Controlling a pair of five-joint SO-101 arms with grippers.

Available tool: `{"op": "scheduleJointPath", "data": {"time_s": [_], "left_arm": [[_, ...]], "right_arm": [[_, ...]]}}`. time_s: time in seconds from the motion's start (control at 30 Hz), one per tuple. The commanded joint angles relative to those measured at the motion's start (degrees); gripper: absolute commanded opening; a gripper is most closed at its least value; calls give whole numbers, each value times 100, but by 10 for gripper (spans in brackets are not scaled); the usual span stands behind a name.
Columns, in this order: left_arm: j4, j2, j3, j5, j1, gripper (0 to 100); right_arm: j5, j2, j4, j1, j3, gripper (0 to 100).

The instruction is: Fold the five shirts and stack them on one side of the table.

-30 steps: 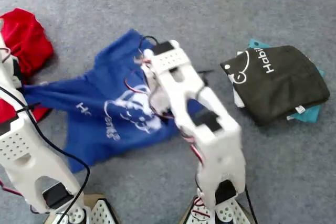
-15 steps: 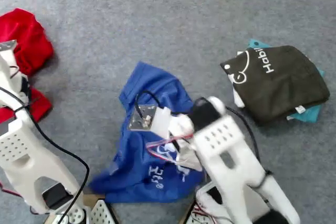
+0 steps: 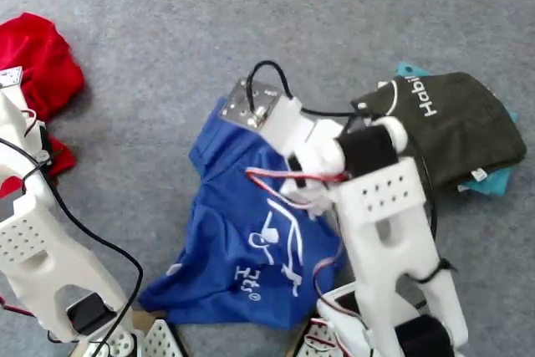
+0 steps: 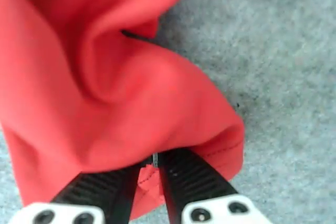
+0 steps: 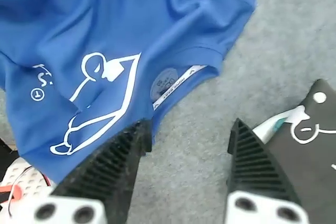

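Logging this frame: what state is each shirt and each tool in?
blue shirt: unfolded, rumpled, mid-table.
red shirt: crumpled at the table's edge, pinched by the left tool.
dark shirt: folded, lying on the teal shirt.
teal shirt: under the dark shirt, edges showing.
left tool: shut on red shirt.
right tool: open, empty, beside the blue shirt's collar.

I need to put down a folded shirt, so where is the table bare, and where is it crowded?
The grey table is bare along the far side, between the red shirt and the dark folded shirt, and in the near corner beside the right arm. The middle is crowded by the blue shirt and that arm.
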Motion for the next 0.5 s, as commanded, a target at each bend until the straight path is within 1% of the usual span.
{"op": "scheduleJointPath", "data": {"time_s": [0.0, 0.07, 0.13, 0.23, 0.37, 0.47], "left_arm": [[-193, -114, -48, 62, -48, 30], [-193, -114, -31, 70, -13, 30], [-193, -114, -31, 158, 22, 30], [-202, -105, -31, 255, 22, 30], [-264, -105, -22, 264, 22, 30], [-299, -105, 66, 264, 57, 30]], "right_arm": [[105, 136, -35, 185, -523, 244], [70, 365, -448, 220, -787, 244], [-53, 919, -1002, 202, -1033, 244], [-316, 2457, -1758, 158, -1727, 239], [-334, 4989, -1556, -44, -4004, 175], [-97, 6782, -1345, -70, -6158, 172]]}}
